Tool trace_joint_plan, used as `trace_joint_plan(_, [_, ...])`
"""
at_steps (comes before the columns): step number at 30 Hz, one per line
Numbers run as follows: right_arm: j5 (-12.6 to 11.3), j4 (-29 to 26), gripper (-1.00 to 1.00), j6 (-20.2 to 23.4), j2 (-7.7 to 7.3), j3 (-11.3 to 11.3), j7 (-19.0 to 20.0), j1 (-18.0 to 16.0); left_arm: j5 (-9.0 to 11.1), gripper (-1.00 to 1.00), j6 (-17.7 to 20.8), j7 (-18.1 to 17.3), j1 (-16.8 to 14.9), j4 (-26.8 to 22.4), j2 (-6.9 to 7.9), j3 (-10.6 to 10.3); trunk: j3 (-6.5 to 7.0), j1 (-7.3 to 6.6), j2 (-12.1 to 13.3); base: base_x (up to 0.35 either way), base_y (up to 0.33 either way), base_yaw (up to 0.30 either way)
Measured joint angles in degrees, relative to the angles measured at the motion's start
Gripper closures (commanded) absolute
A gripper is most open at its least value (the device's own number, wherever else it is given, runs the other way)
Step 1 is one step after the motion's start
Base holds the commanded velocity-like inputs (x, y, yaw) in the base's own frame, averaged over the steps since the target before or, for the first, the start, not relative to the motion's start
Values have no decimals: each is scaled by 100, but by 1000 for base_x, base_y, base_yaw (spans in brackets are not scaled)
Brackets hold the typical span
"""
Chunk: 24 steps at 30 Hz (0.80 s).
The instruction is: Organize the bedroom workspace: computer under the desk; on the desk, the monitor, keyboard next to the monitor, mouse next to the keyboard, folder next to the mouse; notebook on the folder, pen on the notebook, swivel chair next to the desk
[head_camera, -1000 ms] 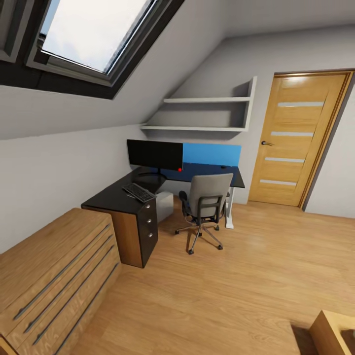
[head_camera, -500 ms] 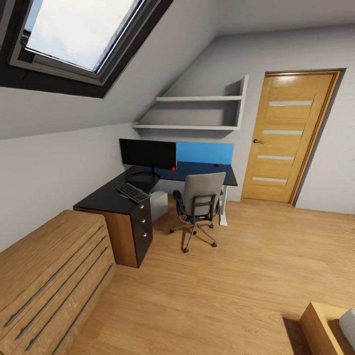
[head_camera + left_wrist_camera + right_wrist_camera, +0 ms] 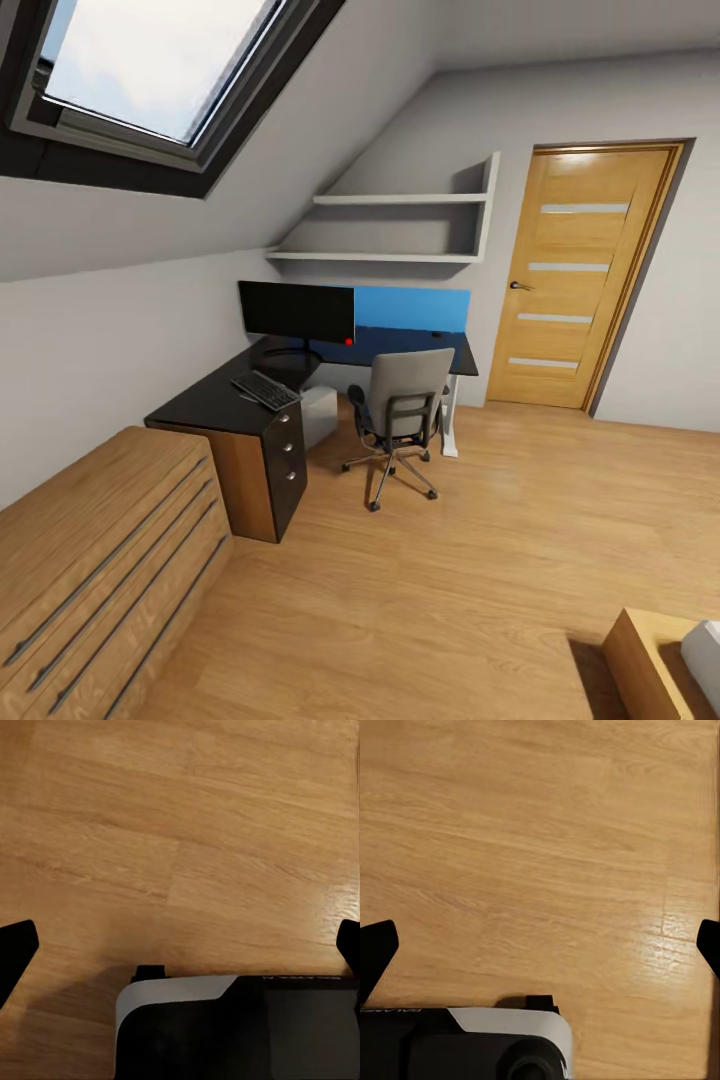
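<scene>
**Workspace seen across the room**

The monitor (image 3: pixel 296 311) and keyboard (image 3: pixel 266 390) sit on the bench (image 3: pixel 215 400), computer (image 3: pixel 320 413) beneath, swivel chair (image 3: pixel 400 410) beside it (back turned). Left pincer (image 3: pixel 180 945) and right pincer (image 3: pixel 540 945) gape wide over the wood floor (image 3: pixel 470 540).

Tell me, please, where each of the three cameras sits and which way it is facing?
Head view: high on the robot, looking across the bedroom at the desk, swivel chair and door.
Left wrist view: looks down at the wood floor past the open left tool.
Right wrist view: the same for the open right tool.
Both wrist views share the floor.
</scene>
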Motion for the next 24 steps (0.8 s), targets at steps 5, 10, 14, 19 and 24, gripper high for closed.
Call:
trace_joint_plan(5, [-4, 14, -100, -386, -5, -3, -16, 3, 7, -100, -432, 19, 0, 20, 43, 4, 0, 0, 0, 0, 0, 0])
trace_joint_plan(10, [-5, 19, -100, -518, -9, -7, -21, 0, 9, -100, -550, 28, 0, 26, 61, 8, 0, 0, 0, 16, 0, 0])
trace_joint_plan(14, [-7, 16, -100, -558, -12, -11, -28, 3, 10, -100, -581, 33, 3, 74, 89, 18, -1, -2, -1, 181, 0, 0])
trace_joint_plan(19, [-17, 13, -100, -570, -31, -11, -127, 2, 29, -100, -592, 34, 1, 345, 107, 47, -1, -3, -1, 295, 0, 0])
trace_joint_plan(24, [-20, -9, -100, -564, -15, -2, -151, -5, 191, -100, -611, 38, 0, 373, 158, 208, 0, -3, -1, 324, 0, 0])
